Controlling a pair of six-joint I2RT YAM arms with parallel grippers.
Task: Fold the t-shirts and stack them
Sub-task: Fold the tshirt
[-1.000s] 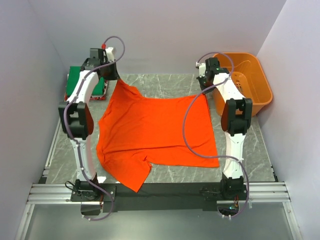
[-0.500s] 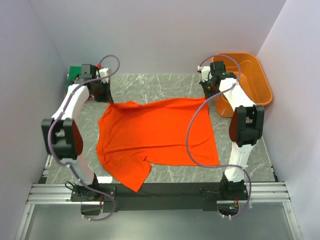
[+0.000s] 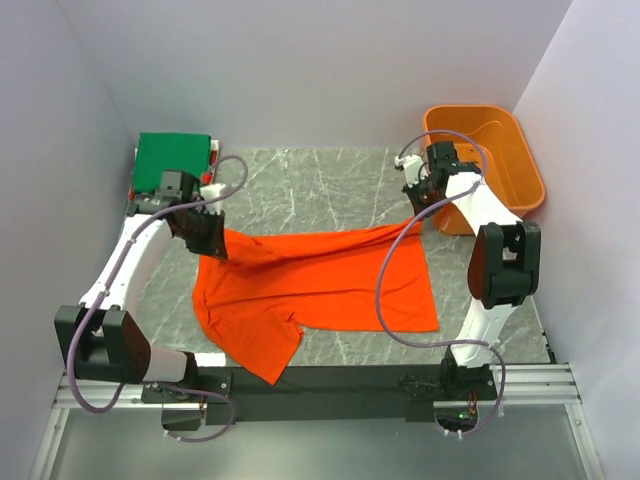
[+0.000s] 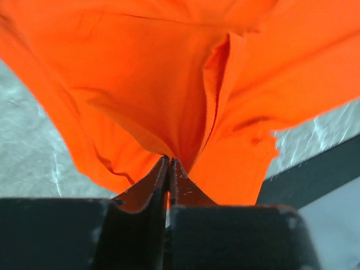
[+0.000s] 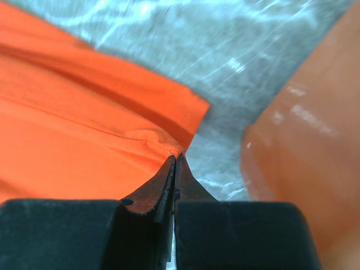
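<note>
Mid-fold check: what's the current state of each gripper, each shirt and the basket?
orange t-shirt: unfolded, far edge bunched between the grippers, near part lying flat.
left gripper: shut on the orange t-shirt's far left corner.
right gripper: shut on its far right corner.
green shirt: folded, at far left.
basket: upright, at far right.

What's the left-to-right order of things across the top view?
Green shirt → left gripper → orange shirt → right gripper → basket. Both grippers' jaws are shut on the orange shirt's far corners.
</note>
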